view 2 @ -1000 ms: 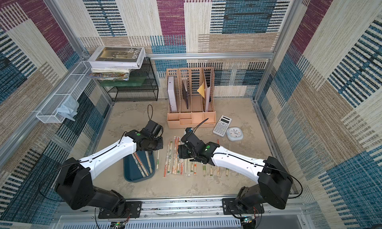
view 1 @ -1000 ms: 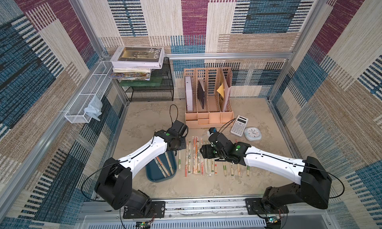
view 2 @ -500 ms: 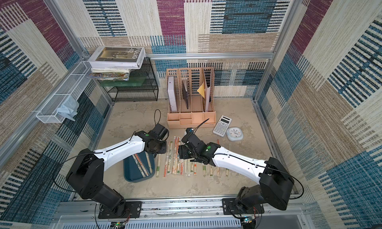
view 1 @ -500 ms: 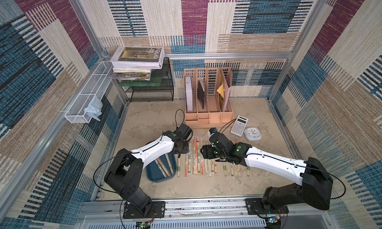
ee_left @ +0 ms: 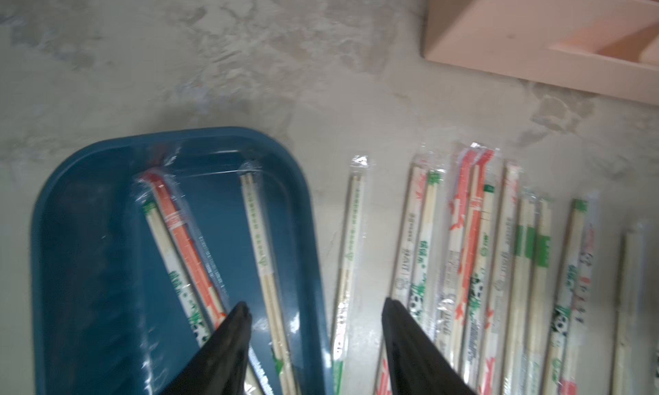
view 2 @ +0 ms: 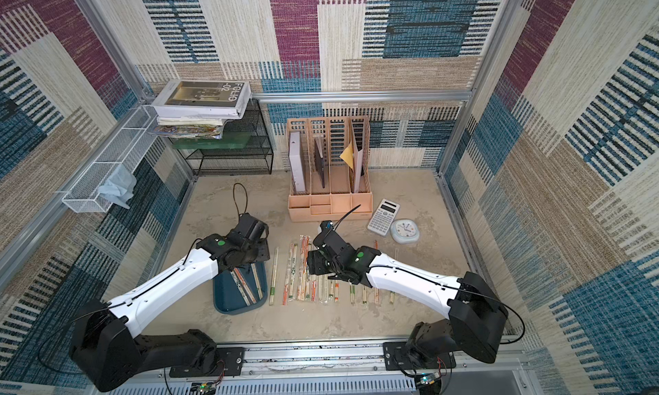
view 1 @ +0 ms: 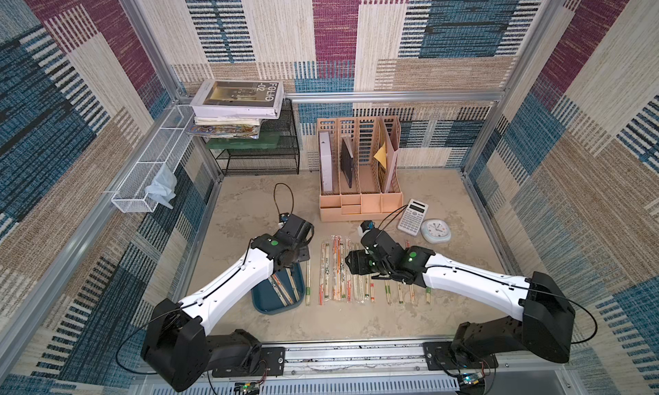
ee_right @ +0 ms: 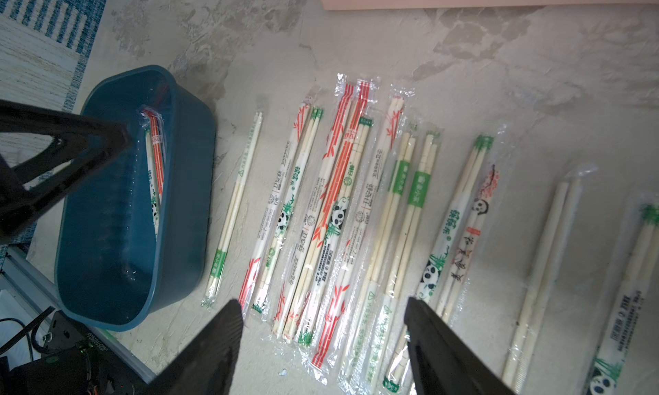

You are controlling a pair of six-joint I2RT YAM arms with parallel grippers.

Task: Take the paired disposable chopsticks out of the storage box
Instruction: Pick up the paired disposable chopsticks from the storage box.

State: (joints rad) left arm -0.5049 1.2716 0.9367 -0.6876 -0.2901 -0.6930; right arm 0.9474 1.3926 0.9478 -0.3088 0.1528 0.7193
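Setting: a booth lined with woven patchwork panels in blue, plum and beige, floored by a mottled beige desk [view 1: 249, 204]. At the back edge stand a black wire rack [view 1: 260, 154] carrying books [view 1: 237, 98] and a peach file organiser [view 1: 358, 182]. A calculator [view 1: 412, 217] and a small clock [view 1: 435, 231] lie just in front of the organiser, to its right.

Item: storage box [view 1: 265, 300], dark blue and shallow, near the front edge, left of centre. Three sleeved pairs show inside it in the left wrist view. An orange-red pair [ee_left: 185, 239] lies against a green-printed one, and a second green-printed pair [ee_left: 258, 232] lies apart from them.

Item: chopsticks [ee_right: 338, 204] already out, about a dozen sleeved pairs. They lie roughly parallel in a row on the desk, running rightward from the box's right side. The nearest pair [ee_left: 351, 232] lies alone, just beside the rim.

Progress, as judged: most of the stock is out, and the three pairs in the box are left.

Item: left claw [ee_left: 315, 307], jaws apart with nothing between them. It hangs over the box's right rim, one finger above the box and one above the row. The arm extends forward from the front edge, wrist bent downward.

Item: right claw [ee_right: 322, 302], jaws wide and empty, above the row. The arm reaches low and leftward across the row's right part.
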